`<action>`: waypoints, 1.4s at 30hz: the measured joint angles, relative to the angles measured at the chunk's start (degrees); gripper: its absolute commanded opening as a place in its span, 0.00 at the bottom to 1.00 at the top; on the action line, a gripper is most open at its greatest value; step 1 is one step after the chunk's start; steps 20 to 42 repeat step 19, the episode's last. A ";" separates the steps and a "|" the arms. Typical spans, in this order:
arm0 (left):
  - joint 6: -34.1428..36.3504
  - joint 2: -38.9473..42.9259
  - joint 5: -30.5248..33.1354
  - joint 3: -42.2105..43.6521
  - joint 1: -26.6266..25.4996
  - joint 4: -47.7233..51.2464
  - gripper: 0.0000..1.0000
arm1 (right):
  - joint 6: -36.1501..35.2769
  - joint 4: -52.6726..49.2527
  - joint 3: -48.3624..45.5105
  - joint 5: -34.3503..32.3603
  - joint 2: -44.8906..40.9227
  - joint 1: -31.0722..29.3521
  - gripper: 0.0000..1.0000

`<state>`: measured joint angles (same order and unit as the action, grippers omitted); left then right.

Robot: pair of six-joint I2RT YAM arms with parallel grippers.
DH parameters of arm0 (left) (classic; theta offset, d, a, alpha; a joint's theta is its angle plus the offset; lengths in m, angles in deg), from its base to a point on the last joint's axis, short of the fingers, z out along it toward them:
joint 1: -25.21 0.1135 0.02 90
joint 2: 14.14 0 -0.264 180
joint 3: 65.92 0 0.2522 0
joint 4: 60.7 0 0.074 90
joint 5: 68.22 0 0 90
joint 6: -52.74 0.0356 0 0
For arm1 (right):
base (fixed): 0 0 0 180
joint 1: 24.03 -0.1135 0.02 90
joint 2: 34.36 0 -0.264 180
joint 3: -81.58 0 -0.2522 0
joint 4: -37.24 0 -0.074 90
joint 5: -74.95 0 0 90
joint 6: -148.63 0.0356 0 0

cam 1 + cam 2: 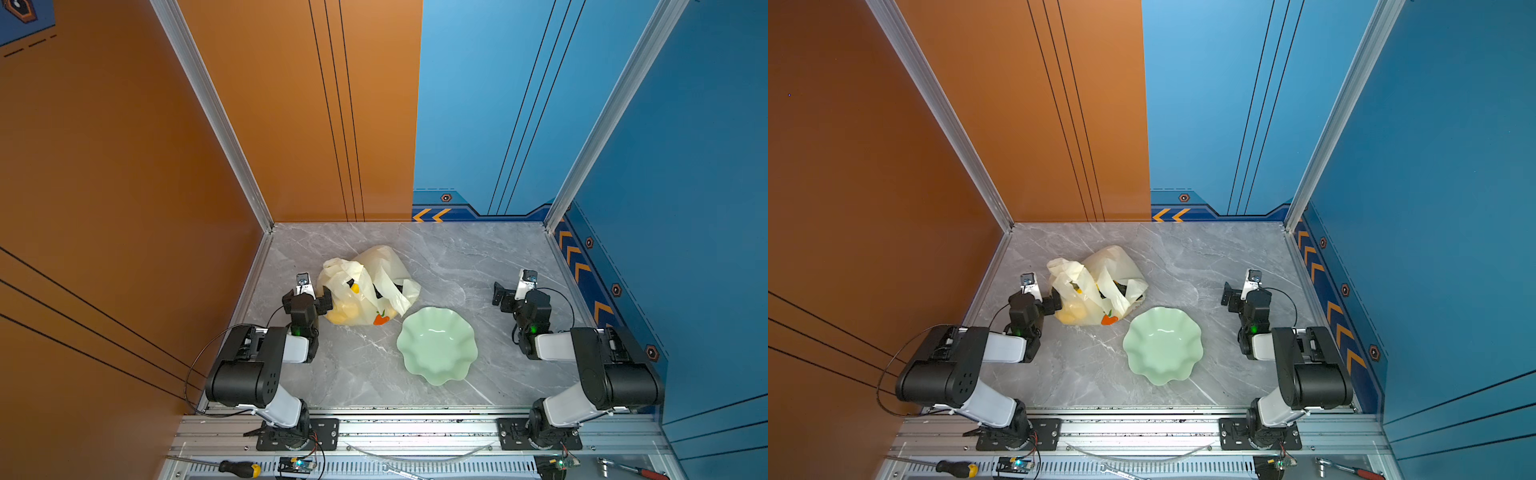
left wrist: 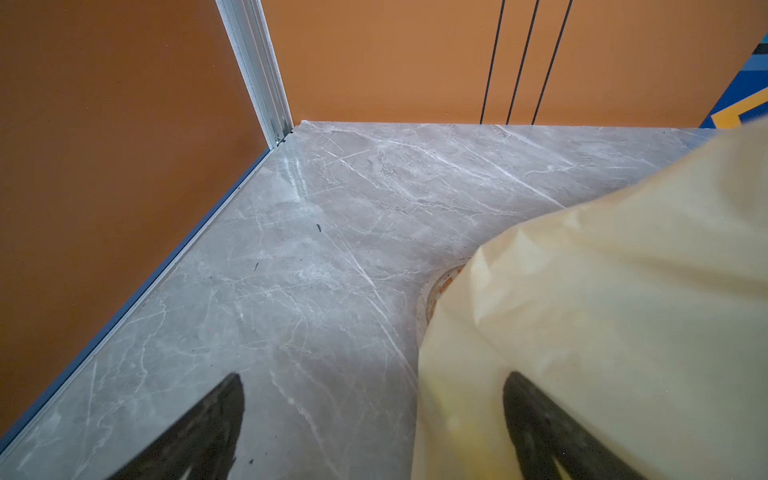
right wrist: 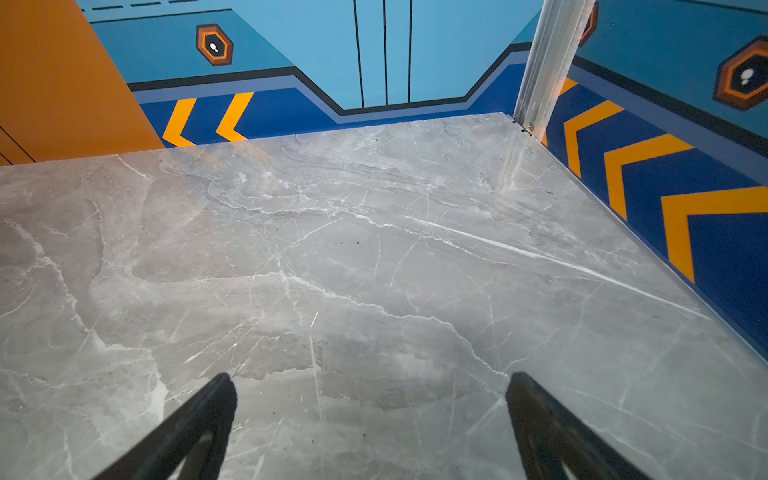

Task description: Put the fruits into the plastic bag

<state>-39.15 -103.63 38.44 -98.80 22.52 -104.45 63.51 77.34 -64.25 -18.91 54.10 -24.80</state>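
The cream-white plastic bag (image 1: 374, 266) (image 1: 1113, 262) lies crumpled on the grey marble table, left of centre, its loop handles flopped over its mouth. The fruits sit inside it: yellow ones (image 1: 344, 313) (image 1: 1072, 312) glow through the plastic, and dark ones show at the mouth. My left gripper (image 1: 306, 299) (image 2: 374, 376) stands open right beside the bag's left side. In the left wrist view one finger (image 2: 536, 415) rests against the bag (image 2: 602, 291) and the other is over bare table. My right gripper (image 1: 521, 297) (image 3: 370, 375) is open and empty over bare table at the right.
A pale green wavy-edged dish (image 1: 436, 347) (image 1: 1163, 345) stands empty just right of the bag, towards the front. Orange and blue walls close off the left, back and right. A screwdriver (image 1: 241, 468) and other tools lie on the rail in front.
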 measured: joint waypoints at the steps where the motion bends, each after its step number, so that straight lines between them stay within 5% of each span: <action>1: 0.00 0.00 0.07 0.00 0.00 0.04 0.98 | -0.07 -0.15 0.00 -0.31 0.00 0.00 1.00; 42: 1.05 0.00 -0.39 -0.96 -0.59 1.64 0.97 | -0.26 -0.44 0.00 -0.92 0.00 0.00 1.00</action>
